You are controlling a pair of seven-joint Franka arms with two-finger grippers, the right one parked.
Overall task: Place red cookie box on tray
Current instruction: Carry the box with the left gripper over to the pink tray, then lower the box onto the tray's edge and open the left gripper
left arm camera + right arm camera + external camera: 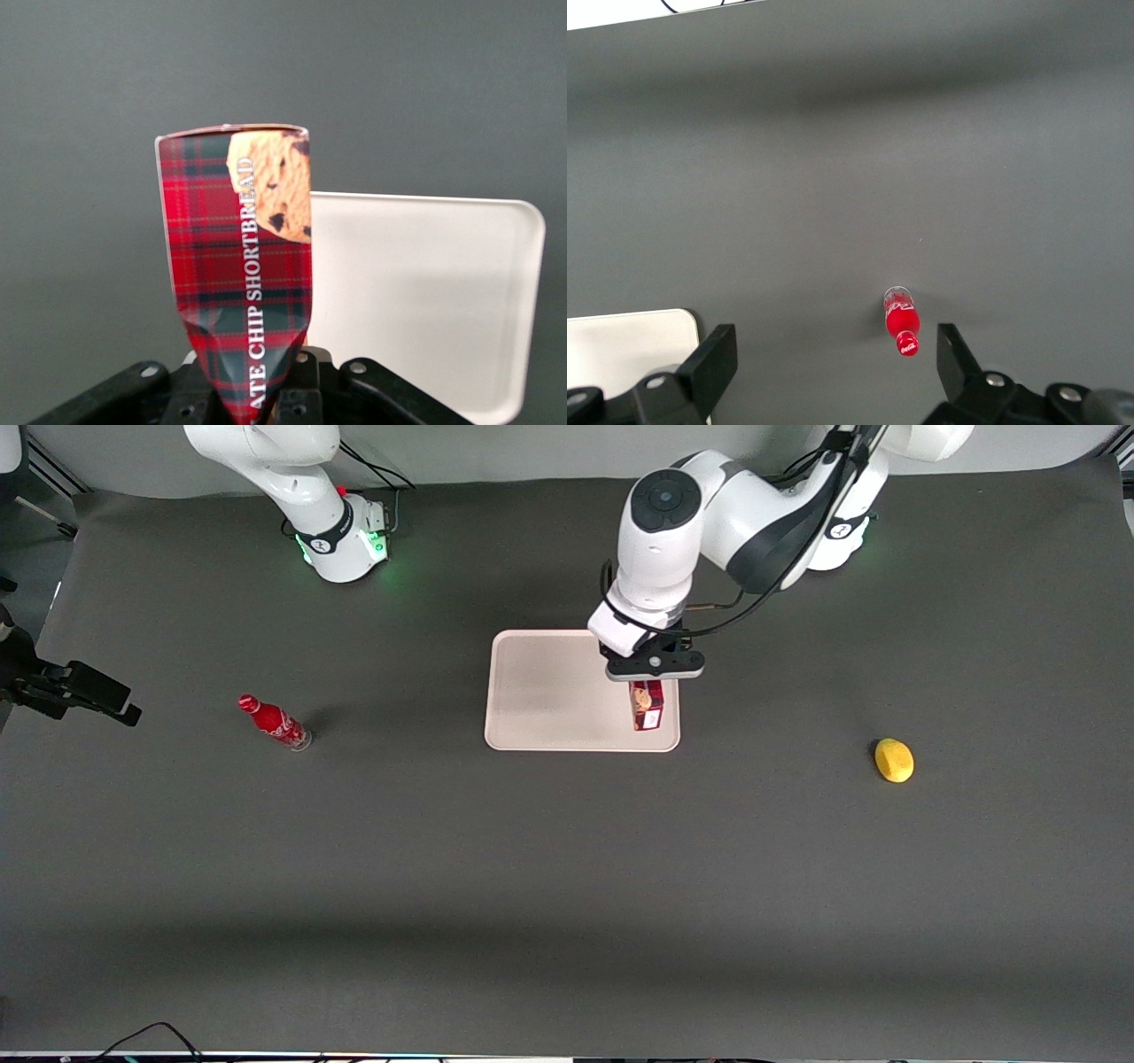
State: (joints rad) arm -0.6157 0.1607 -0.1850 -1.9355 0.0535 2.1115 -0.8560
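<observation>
Box [648, 705] hangs clamped in your gripper [654, 677] above the tray's [549, 691] edge toward the working arm; release off-centre and it may tip off the rim.

A dark grey matte cloth [532, 886] covers the whole table, with a pale wall [496, 452] above it.

The pincer [266, 403] is gripping the red cookie box [241, 266] by one end, its black housing closing in on both sides of the tartan carton. The box is reaching away from the pincer toward twelve o'clock, its printed cookie and the words "CHIP SHORTBREAD" facing the camera. The tray [425, 301] is lying on the grey worktop [399, 88] at about three o'clock of the box, whose edge is overlapping the tray's rim.
</observation>
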